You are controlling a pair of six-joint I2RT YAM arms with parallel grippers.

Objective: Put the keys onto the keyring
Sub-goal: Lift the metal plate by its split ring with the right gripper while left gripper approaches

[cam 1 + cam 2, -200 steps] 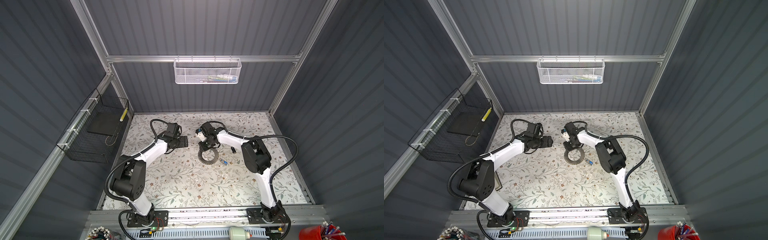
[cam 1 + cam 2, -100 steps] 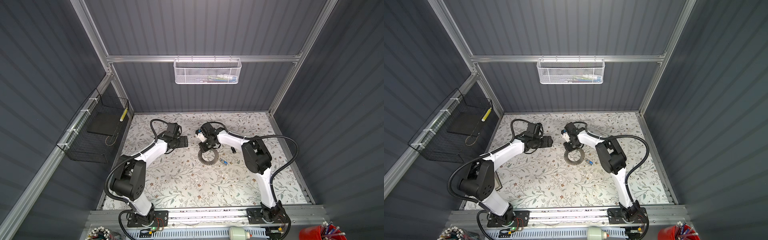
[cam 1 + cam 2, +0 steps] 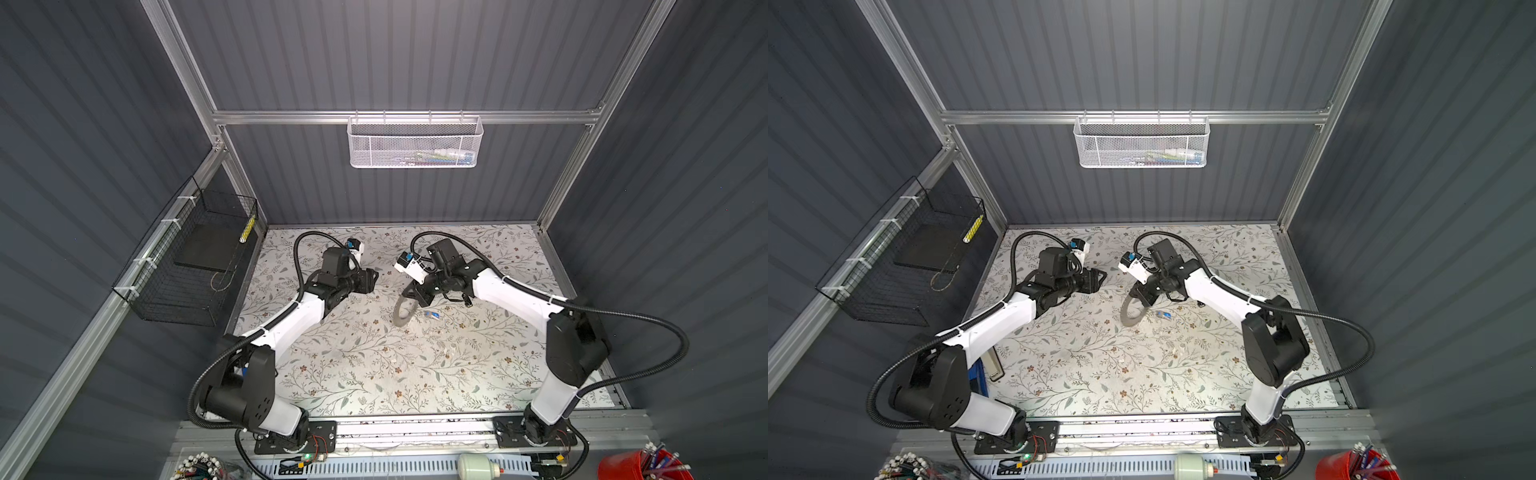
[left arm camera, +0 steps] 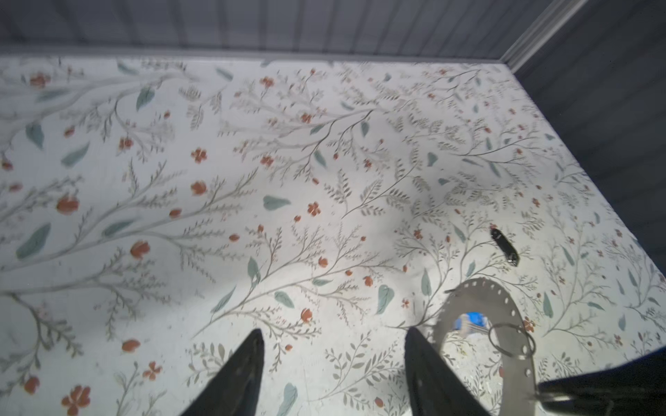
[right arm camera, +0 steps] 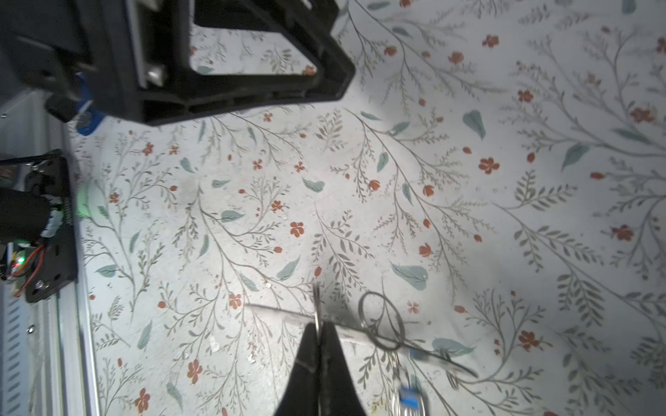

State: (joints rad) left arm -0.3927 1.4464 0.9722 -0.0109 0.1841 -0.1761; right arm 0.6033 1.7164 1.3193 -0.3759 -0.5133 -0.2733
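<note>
My right gripper is shut on the rim of a flat grey perforated ring plate, holding it tilted up off the mat. A thin wire keyring hangs through the plate. A small blue tag lies just past the plate, and blurred silvery pieces against it look like the keys. A black tag lies farther right. My left gripper hovers open and empty, left of the plate.
The floral mat is walled on three sides. A black wire basket hangs on the left wall and a white mesh basket on the back wall. The left gripper's frame fills one corner of the right wrist view.
My right gripper has closed on the grey plate and tipped it up from lying flat. The left gripper's fingers have drawn closer together; that arm has risen a little and turned its gripper.
</note>
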